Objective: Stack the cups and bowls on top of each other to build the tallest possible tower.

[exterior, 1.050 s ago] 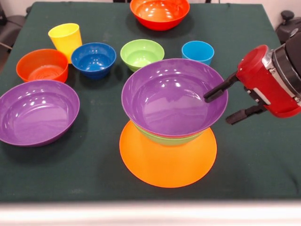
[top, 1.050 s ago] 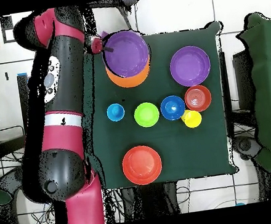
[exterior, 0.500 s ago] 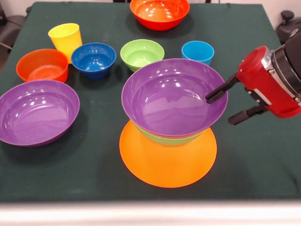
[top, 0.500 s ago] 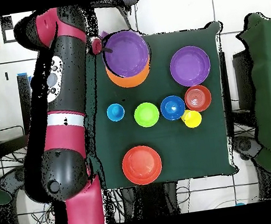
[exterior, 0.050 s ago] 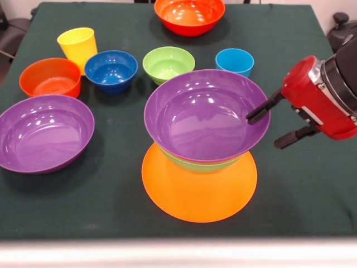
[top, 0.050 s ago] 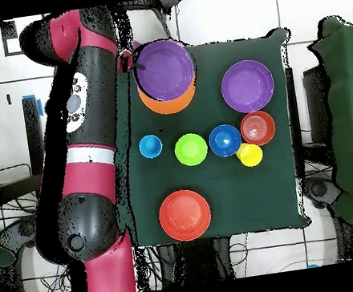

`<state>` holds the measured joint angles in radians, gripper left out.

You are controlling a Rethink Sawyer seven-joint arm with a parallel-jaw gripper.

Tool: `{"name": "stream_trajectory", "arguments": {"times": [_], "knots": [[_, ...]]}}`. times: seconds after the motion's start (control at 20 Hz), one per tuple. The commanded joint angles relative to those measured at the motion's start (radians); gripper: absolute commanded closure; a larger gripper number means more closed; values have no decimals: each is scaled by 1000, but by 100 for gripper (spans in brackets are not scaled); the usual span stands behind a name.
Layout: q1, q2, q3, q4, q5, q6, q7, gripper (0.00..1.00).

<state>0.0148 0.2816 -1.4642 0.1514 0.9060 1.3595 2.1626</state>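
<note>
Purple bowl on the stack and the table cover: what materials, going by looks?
Purple bowl: probably glossy moulded plastic, with sharp white glints and a thin, even rim. Table cover: seems a matte dark green cloth, felt-like, with no reflections and a faint weave.

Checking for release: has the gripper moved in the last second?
Yes. The gripper has slid slightly toward the picture's right, away from the stacked glossy purple plastic bowl; its upper tip sits nearer the rim.

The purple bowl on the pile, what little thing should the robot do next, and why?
Probably pull the gripper sideways, clear of the purple bowl. That bowl already sits in the green bowl on the orange plate, and the open fingers straddle its rim, so lifting might tip it.
</note>
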Motion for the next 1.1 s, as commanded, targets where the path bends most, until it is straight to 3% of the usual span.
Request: {"name": "stream_trajectory", "arguments": {"times": [0.05, 0.7, 1.1], "knots": [[14, -51, 124, 67, -52, 118, -79, 0], [5, -29, 134, 52, -72, 80, -76, 0], [-15, -31, 142, 32, -48, 92, -95, 0]]}}
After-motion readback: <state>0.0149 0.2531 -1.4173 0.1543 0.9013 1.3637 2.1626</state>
